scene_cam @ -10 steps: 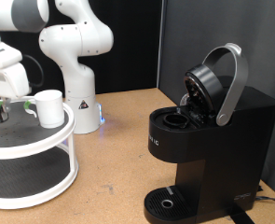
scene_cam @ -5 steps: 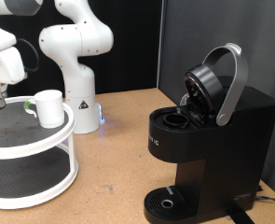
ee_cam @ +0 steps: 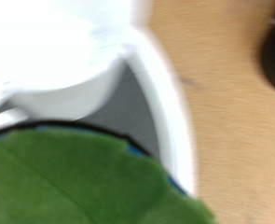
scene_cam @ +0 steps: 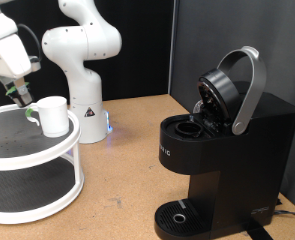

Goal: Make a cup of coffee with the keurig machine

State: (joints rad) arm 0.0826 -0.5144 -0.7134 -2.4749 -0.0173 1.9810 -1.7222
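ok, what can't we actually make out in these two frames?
- Gripper: exterior view, tiny at the left edge; open or shut unclear.
- Wrist view: motion blur; a green surface fills the near field, unidentifiable.
- Cup: contents not visible.
- Keurig machine: open brew chamber too dark to tell whether a pod is inside.

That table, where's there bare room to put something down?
The widest bare patch of table lies between the white two-tier stand and the coffee machine. The stand's dark lower shelf also looks bare. There is also room on the upper tier, where the cup stands with the gripper beside it.
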